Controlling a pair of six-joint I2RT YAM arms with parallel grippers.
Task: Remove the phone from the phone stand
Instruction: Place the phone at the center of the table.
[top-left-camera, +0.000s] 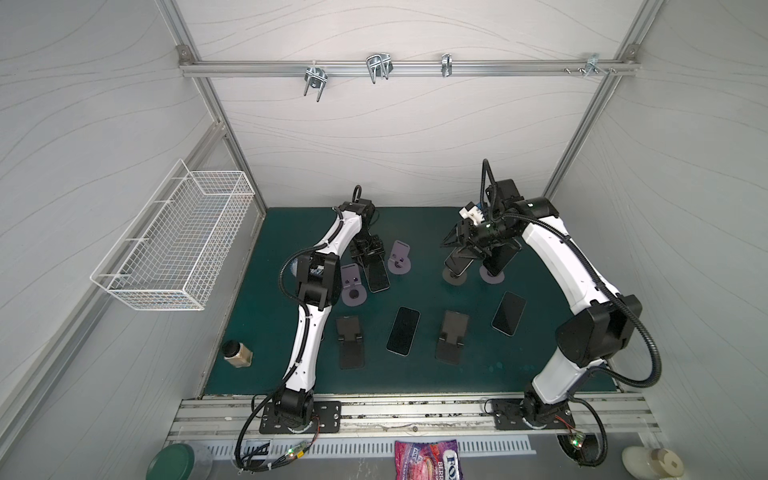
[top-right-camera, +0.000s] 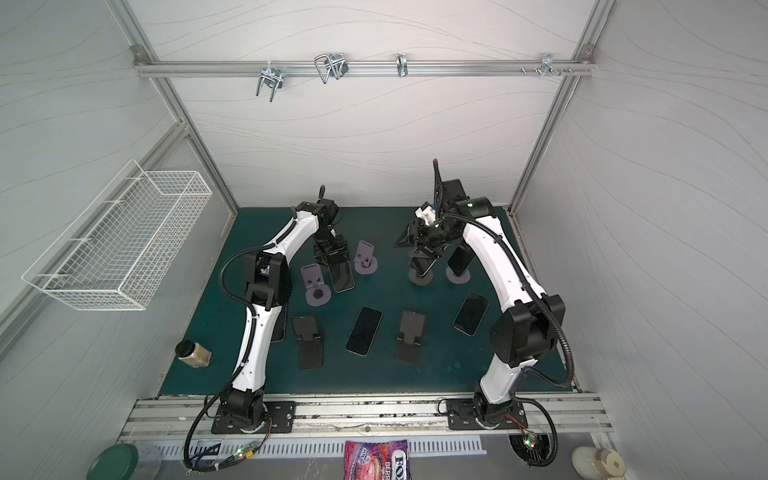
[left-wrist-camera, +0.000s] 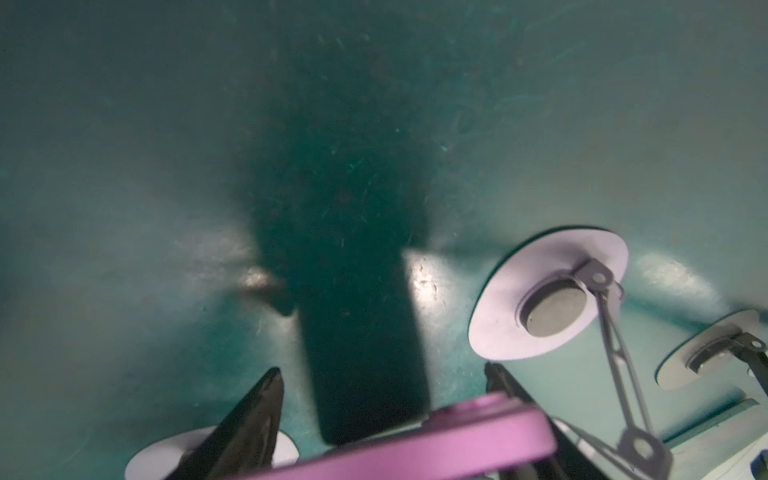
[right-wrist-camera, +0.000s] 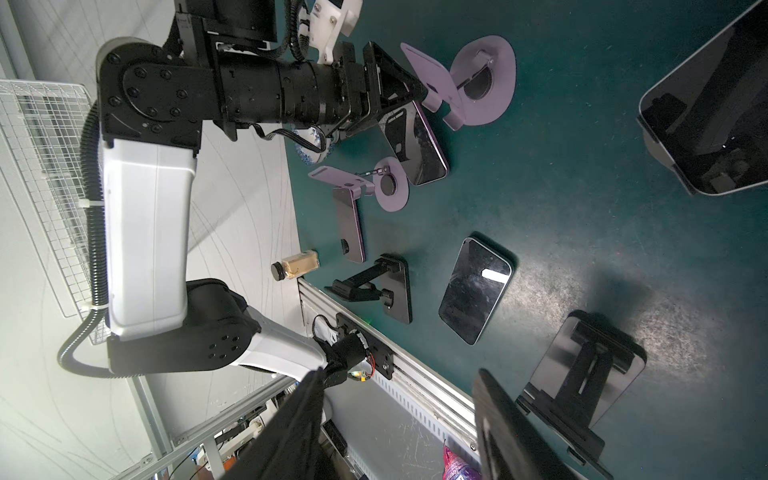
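The left gripper (top-left-camera: 369, 257) sat at about 11 o'clock on the green mat (top-left-camera: 540, 365) in both top views. Its jaws were clamped on the long edges of the phone (top-left-camera: 377, 276), close to the phone's upper end. From the jaws the phone ran out toward 5 o'clock, dark face up and tilted, so nearly all of its length lay beyond the fingertips. In the left wrist view the phone's purple rim (left-wrist-camera: 415, 451) crossed between the two black fingers (left-wrist-camera: 253, 419), and its long shadow fell on the mat ahead. Whether the phone's low end touched the mat could not be told.

The phone rested on no stand. The far lilac stand (top-left-camera: 400, 258) stood empty just beside it at 2 o'clock. The near lilac stand (top-left-camera: 353, 286), also empty, stood just beside it at 8 o'clock, so the phone passed between the two.

The right gripper (top-left-camera: 451, 246) hung at about 1 o'clock on the mat. Its jaws were apart with nothing between them, which the right wrist view showed plainly. Below it, toward 5 o'clock, one propped phone (top-left-camera: 456, 266) and a second propped phone (top-left-camera: 503, 253) leaned on round-based stands, well apart from the clamped phone.
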